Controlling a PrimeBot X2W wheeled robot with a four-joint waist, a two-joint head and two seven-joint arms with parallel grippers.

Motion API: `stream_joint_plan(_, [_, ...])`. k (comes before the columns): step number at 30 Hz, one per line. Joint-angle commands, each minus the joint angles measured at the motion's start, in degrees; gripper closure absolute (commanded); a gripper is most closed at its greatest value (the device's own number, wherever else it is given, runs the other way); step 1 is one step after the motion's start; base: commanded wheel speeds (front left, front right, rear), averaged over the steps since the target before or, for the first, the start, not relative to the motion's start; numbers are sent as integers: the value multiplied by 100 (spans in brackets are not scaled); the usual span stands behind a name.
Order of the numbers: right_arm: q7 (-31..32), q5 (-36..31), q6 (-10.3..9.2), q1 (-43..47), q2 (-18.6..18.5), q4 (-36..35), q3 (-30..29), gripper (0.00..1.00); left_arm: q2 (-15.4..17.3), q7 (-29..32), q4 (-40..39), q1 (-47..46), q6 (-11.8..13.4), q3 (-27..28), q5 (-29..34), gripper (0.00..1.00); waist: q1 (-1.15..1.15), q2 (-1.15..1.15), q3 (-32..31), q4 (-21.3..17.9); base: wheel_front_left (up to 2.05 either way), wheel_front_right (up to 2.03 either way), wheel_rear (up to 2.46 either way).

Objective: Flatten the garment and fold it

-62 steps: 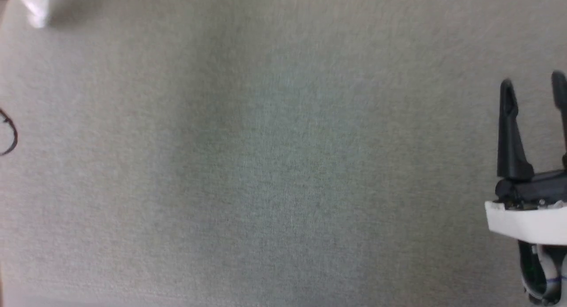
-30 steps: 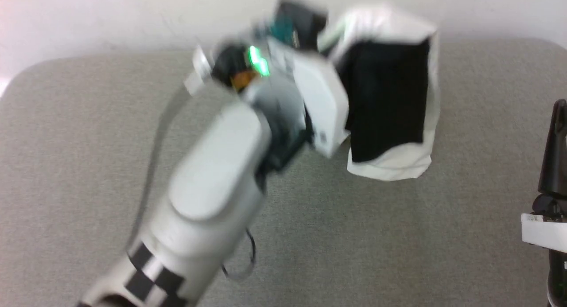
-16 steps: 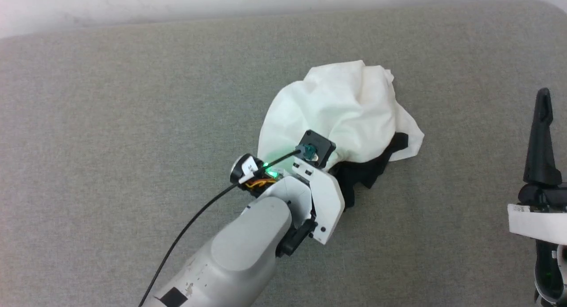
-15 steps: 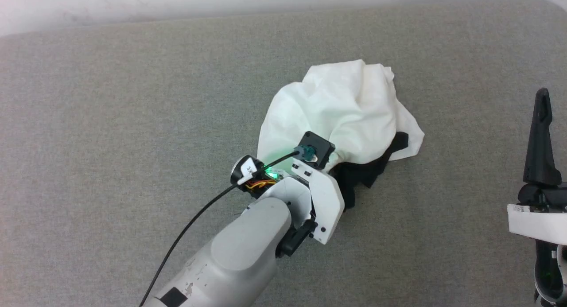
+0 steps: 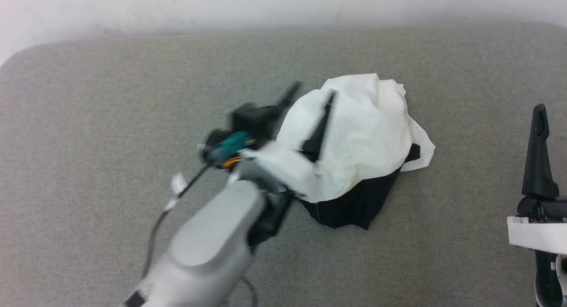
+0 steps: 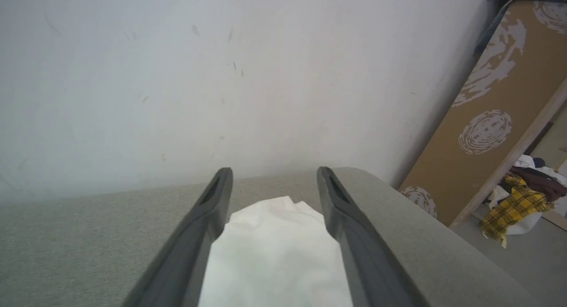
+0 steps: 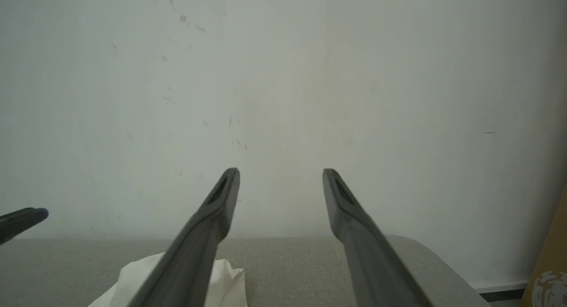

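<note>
The pale grey left forearm (image 5: pixel 212 236) reaches in from the lower left over the grey, felt-covered tabletop (image 5: pixel 88 121), motion-blurred in the head view. At its end the left tool (image 5: pixel 310 96) has its two long dark fingers spread wide, released and gripping nothing. The left wrist view shows them well apart, with white cloth lying below and beyond them rather than pinched between.

Under this tool's fingertips and stretching to its right sits the garment (image 5: pixel 367 134), a white long-sleeved shirt with black sleeves. It is bunched into a rounded heap on the tabletop, with white body fabric piled on top and a black patch poking out at the near edge. The heap hides the collar and any print.

Well to the right of the heap and clear of it, the right tool (image 7: pixel 281 172) hovers with its fingers splayed just as wide, empty, pointing toward the white wall (image 7: pixel 354 76).

Judging by the heap, the task is at its very start: nothing is flattened, no sleeve is laid out and no fold is made. What is left is to find the hem or shoulders, spread and smooth the shirt, then fold it.
</note>
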Motion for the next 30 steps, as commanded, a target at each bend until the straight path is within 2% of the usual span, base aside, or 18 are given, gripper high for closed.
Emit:
stream_joint_plan(1, [16, 43, -11, 80, 17, 1, -8, 0, 242, -123, -182, 266, 148, 150, 45, 0, 1, 0, -114, 105, 0, 0, 0])
stream_joint_plan(7, [65, 109, -11, 329, 17, 7, -4, 0, 1373, -397, -1934, 1592, 953, 862, 598, 0, 1, 0, -162, 145, 0, 0, 0])
stream_joint_plan(9, [79, 145, -11, 423, 17, 22, -12, 0, 1600, -409, -2537, 2119, 1150, 1119, 805, 0, 1, 0, -159, 155, 0, 0, 0])
stream_joint_plan(12, [100, 203, -11, 590, 17, 79, -1, 0, 1649, -412, -3326, 2904, 1283, 1564, 1104, 0, 1, 0, -145, 188, 0, 0, 0])
stream_joint_plan(17, [136, 313, -11, 819, 17, 296, 35, 0, 1354, -413, -3727, 3860, 1151, 1943, 1348, 0, 1, 0, -145, 235, 0, 0, 0])
stream_joint_plan(21, [265, 383, -11, 808, 17, 408, 1, 0, 1074, -414, -3750, 4034, 885, 2094, 1585, 0, 1, 0, -125, 300, 0, 0, 0])
stream_joint_plan(24, [549, 250, -11, 618, -5, 369, -36, 0, 987, -414, -3666, 3984, 684, 2119, 1815, 0, 1, 0, -61, 349, 0, 0, 0])
stream_joint_plan(30, [1530, 264, -11, 27, -597, 558, 107, 0, 739, -414, -3551, 3870, 427, 2211, 2054, 0, 1, 0, 166, 446, 0, 0, 0])
